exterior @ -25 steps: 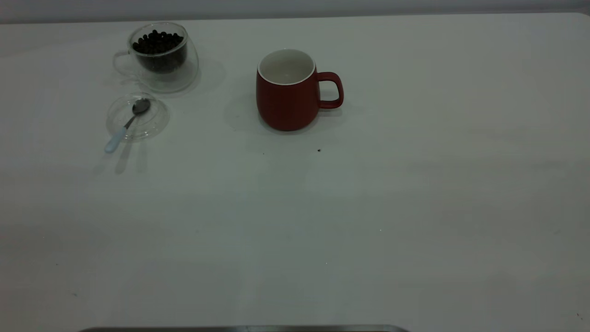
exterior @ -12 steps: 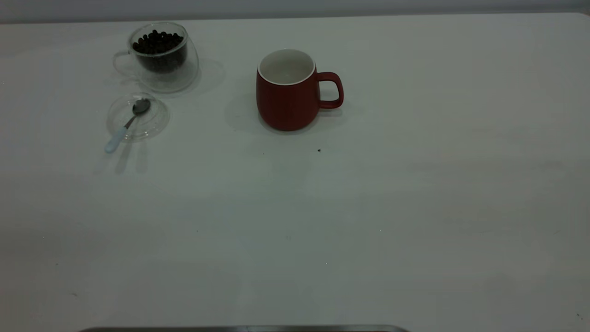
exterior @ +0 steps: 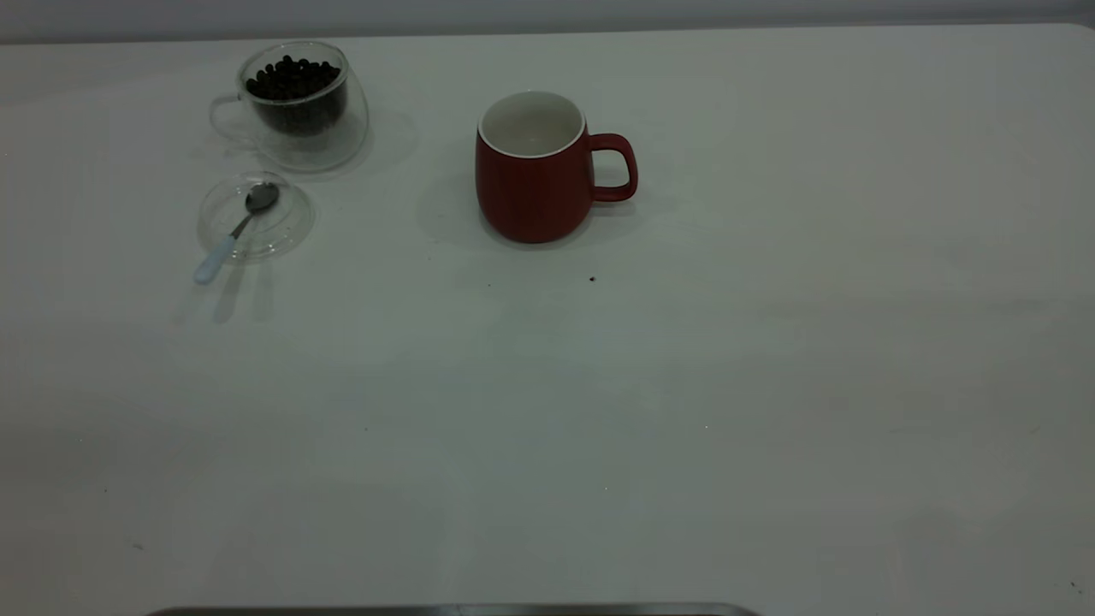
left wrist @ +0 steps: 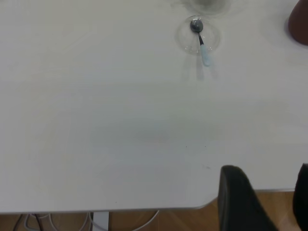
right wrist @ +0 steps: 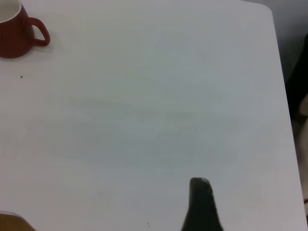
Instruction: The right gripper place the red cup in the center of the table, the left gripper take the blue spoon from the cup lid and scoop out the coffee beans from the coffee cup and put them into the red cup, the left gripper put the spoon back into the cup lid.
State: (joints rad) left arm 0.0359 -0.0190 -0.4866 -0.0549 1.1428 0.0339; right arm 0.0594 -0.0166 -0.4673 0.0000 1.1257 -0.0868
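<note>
The rounded dark red ceramic mug [exterior: 532, 184] has a smooth, satin glaze and white inside; the clear double-walled glass cup [exterior: 299, 107] and clear glass lid [exterior: 287, 222] look glossy; the teaspoon's [exterior: 235, 233] bowl is shiny metal; the white tabletop [exterior: 684, 385] is matt

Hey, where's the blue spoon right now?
In the exterior view the blue spoon is at the far left of the table, its bowl resting in the cup lid, just in front of the coffee cup.
</note>
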